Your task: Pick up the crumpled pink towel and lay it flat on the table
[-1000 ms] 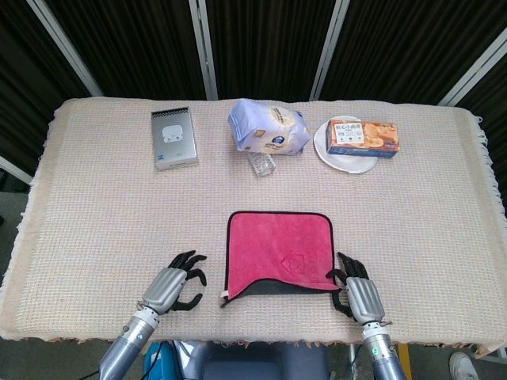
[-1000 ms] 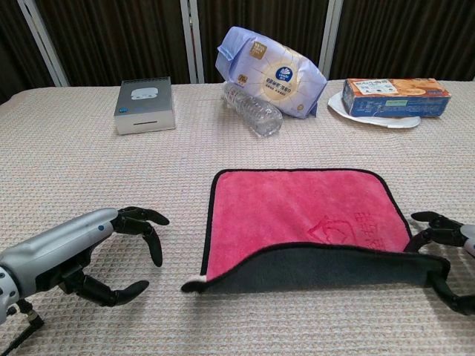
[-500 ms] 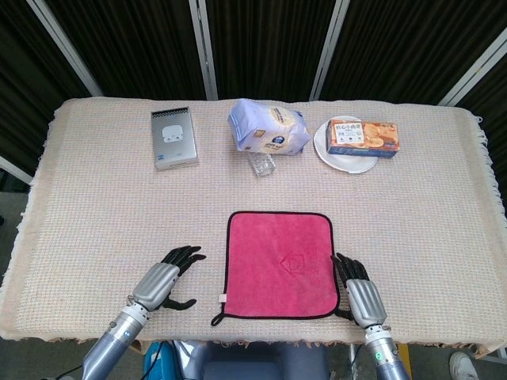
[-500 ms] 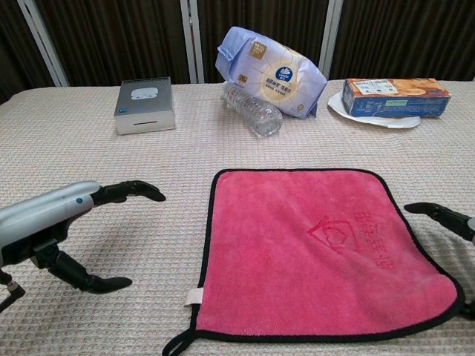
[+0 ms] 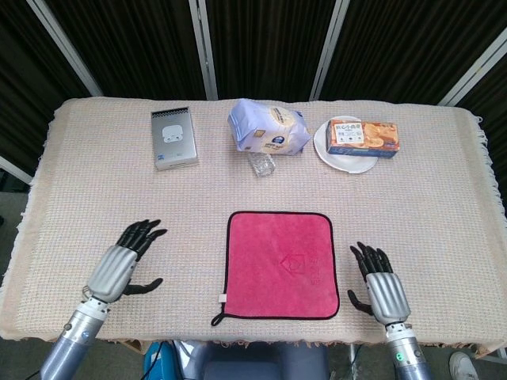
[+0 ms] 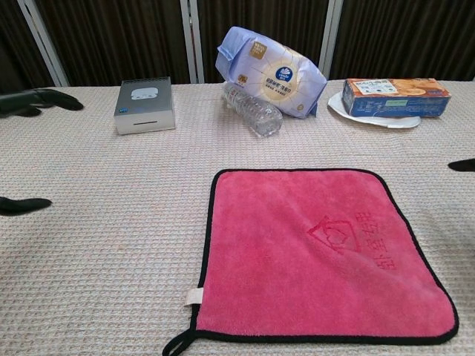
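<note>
Beige woven table cover [image 5: 428, 198] spans the work surface; dark curtain w/ metal poles behind. Nearest edge: left hand [image 5: 119, 267] and right hand [image 5: 383, 286], both w/ fingers spread, holding nothing, each well apart from the pink towel [image 5: 280, 264]. Towel lies flat btwn them, black-edged, hang loop at near-left corner. Far row, L to R: grey box [image 5: 173, 138], water bottle [image 6: 252, 108] under tissue pack [image 5: 269, 127], cracker box [image 5: 364, 136] on white plate [image 5: 333, 154].
</note>
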`<state>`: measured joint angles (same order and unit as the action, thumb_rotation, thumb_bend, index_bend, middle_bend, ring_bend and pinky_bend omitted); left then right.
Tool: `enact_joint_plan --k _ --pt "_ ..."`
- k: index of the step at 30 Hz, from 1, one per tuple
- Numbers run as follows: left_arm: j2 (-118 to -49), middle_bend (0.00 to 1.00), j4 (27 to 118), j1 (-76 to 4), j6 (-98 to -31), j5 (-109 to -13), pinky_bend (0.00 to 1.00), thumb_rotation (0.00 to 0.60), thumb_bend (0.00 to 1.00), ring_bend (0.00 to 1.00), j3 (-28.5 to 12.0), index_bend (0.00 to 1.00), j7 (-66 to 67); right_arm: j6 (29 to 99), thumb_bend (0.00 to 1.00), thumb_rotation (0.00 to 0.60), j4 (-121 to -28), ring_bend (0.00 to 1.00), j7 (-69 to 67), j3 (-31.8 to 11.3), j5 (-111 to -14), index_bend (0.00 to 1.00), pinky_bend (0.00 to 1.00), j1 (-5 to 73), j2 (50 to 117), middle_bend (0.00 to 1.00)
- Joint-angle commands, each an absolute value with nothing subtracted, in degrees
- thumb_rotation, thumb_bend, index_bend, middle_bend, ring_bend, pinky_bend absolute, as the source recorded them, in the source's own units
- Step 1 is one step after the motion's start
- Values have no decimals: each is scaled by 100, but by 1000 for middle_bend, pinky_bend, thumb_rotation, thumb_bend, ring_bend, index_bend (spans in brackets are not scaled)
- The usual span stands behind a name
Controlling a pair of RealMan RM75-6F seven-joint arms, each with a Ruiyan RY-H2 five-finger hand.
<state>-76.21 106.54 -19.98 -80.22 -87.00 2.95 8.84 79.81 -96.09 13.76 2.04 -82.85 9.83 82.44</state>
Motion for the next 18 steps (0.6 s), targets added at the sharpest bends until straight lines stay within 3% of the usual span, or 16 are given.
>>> enact_joint_plan --k 1,7,18 --pt "-7363 33 10351 -1600 -8587 -8985 0 600 230 0 364 110 1198 8088 332 600 -9458 0 1302 76 -8271 0 0 927 7984 0" --pt "-7124 30 10062 -1151 -9068 -9027 0 600 209 0 498 88 893 8115 332 600 -9341 0 1093 28 -8126 0 0 811 7632 0" --pt "-6804 3 9482 -402 -9873 -9222 0 600 121 0 656 45 984 8607 332 600 -9017 0 1047 305 -8844 0 0 536 7371 0"
